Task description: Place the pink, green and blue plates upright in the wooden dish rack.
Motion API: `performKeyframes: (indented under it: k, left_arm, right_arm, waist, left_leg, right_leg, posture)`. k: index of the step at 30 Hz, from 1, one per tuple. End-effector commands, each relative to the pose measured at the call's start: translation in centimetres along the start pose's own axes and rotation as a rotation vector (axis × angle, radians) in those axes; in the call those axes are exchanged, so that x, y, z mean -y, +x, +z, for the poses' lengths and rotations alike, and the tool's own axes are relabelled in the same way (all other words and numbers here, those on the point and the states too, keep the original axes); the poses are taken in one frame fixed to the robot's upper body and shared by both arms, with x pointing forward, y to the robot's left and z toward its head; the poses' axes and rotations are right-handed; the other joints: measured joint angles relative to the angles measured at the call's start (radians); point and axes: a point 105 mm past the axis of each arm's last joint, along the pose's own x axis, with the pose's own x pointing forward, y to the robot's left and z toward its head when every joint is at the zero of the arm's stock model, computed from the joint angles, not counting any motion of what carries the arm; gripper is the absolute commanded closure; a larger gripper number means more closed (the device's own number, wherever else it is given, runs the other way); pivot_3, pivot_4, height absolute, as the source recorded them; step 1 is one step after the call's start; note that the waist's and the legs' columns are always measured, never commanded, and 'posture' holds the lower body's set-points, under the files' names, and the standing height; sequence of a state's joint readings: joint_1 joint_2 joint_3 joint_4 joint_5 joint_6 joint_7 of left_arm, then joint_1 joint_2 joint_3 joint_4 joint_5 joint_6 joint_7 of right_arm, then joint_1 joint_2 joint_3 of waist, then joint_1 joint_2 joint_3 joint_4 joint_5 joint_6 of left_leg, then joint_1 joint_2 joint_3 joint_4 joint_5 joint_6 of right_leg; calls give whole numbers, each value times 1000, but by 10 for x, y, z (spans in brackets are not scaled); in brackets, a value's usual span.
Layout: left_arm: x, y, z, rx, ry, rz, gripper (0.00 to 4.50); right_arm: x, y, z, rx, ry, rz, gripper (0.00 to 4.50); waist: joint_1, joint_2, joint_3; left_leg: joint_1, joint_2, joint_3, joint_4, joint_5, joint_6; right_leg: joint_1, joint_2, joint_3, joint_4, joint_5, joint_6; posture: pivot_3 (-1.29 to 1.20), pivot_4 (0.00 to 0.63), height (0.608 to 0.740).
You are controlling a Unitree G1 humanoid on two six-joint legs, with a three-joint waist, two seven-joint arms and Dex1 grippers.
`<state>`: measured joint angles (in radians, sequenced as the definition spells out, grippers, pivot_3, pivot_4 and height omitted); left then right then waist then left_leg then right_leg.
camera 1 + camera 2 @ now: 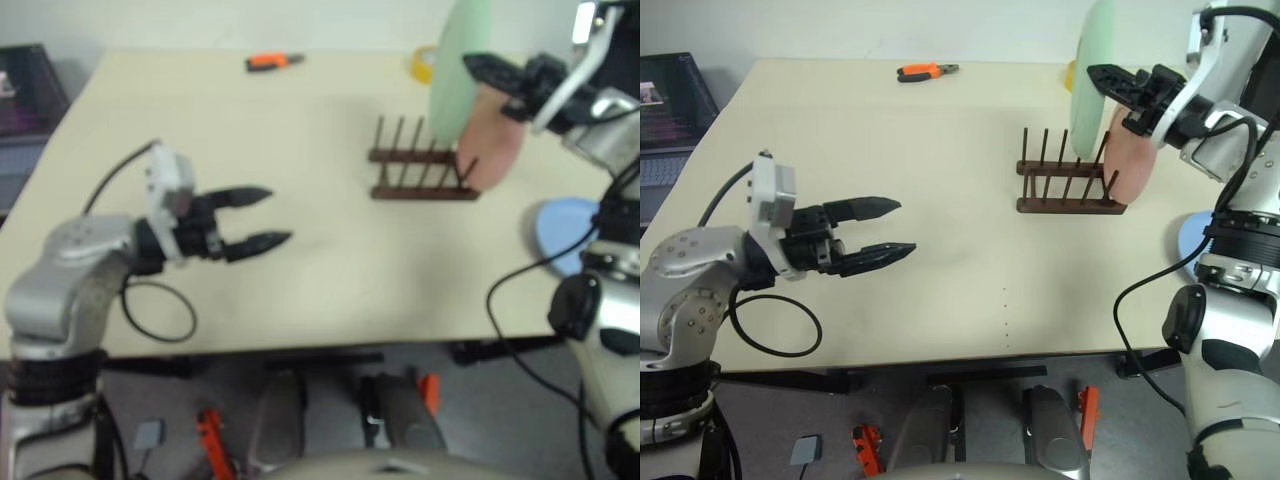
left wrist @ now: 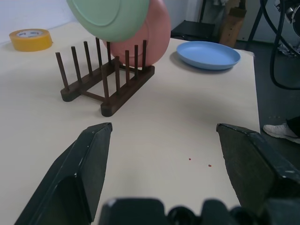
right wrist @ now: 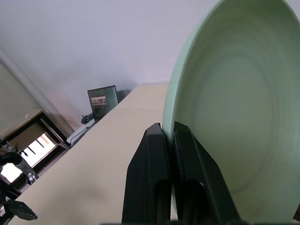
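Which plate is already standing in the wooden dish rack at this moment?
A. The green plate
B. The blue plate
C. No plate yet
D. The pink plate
D. The pink plate stands between the pegs at the right end of the wooden dish rack, while the right gripper holds the green plate above the rack and the blue plate lies flat on the table.

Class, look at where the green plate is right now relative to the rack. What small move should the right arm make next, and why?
Probably lower the green plate into a free slot of the wooden dish rack. The right pincer grips it on edge above the rack, beside the pink plate already standing at the rack's end. The pegs next to it look empty.
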<state>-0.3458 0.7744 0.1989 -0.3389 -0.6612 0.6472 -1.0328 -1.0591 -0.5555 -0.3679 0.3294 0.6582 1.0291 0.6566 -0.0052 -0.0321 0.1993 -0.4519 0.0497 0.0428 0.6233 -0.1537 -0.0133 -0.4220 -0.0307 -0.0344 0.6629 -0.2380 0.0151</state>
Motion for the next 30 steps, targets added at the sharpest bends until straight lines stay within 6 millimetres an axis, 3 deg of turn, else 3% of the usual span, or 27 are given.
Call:
performKeyframes:
  k: [1,24,25,30]
  left_arm:
    - [4,0,6,-1,32,-7,599]
    - [5,-3,7,-30,39,-2,599]
    - [5,-3,6,-31,39,-1,556]
    - [6,-2,6,-33,38,-5,556]
  right_arm:
    - [-1,-7,8,21,-38,10,4500]
    - [15,-12,-4,-48,-33,-16,4500]
    - [15,-12,-4,-47,-34,-13,4011]
    - [16,-12,5,-12,-92,-45,2401]
  waist:
    - [1,0,0]
    - [2,0,0]
    - [2,0,0]
    - [2,0,0]
  left_leg:
    - [0,0,0,0,0,0]
    - [0,0,1,0,0,0]
    - [0,0,1,0,0,0]
    - [0,0,1,0,0,0]
  right_leg:
    - [0,0,0,0,0,0]
    - [0,-1,1,-1,0,-1]
    - [0,-1,1,-1,0,-1]
    - [0,-1,1,-1,0,-1]
  posture:
    - [0,150,740]
    - [0,150,740]
    - [0,150,740]
    - [0,150,740]
